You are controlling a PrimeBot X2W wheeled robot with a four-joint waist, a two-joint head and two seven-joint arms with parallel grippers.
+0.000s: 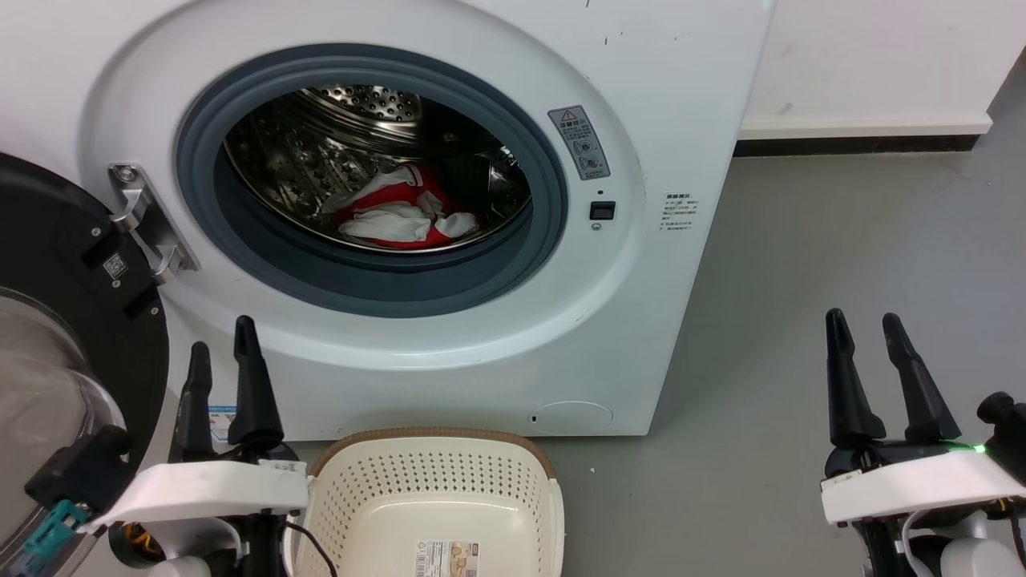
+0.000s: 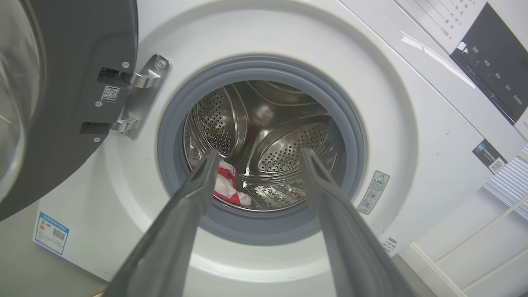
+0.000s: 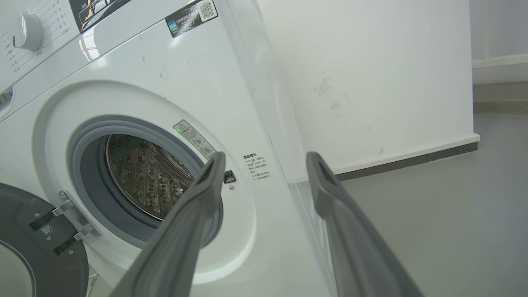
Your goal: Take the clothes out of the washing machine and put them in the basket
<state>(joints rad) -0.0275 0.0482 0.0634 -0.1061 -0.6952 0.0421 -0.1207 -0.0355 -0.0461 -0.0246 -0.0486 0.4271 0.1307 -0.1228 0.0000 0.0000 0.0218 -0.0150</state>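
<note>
**Both claws spread, clothes lying in the drum**

Nearest the robot in the head view, the basket [image 1: 437, 437] sits on the grey floor [image 1: 801, 320], close against the front of the washing machine [image 1: 657, 96], with a printed label on its bottom. The left claw [image 1: 221, 335] stands just left of the basket, its two dark fingers spread with nothing between them. The right claw [image 1: 863, 316] stands well to the right over the floor, past the machine's corner, and is likewise spread with nothing between its fingers.

Beyond them the black-framed door [image 1: 72, 240] hangs open on the left. Inside the grey rubber ring [image 1: 377, 276] is the steel drum [image 1: 321, 160]. The clothes [image 1: 393, 212] lie low in it as a red and white heap, well apart from both claws.

The left wrist view looks straight into the drum. There the clothes show low on the left, partly hidden behind one finger, and a dark control panel [image 2: 491, 62] shows at the upper right. The right wrist view takes the machine at a slant, showing the drum's side wall, a white dial [image 3: 27, 31], and farther off a white wall [image 3: 371, 82].
</note>
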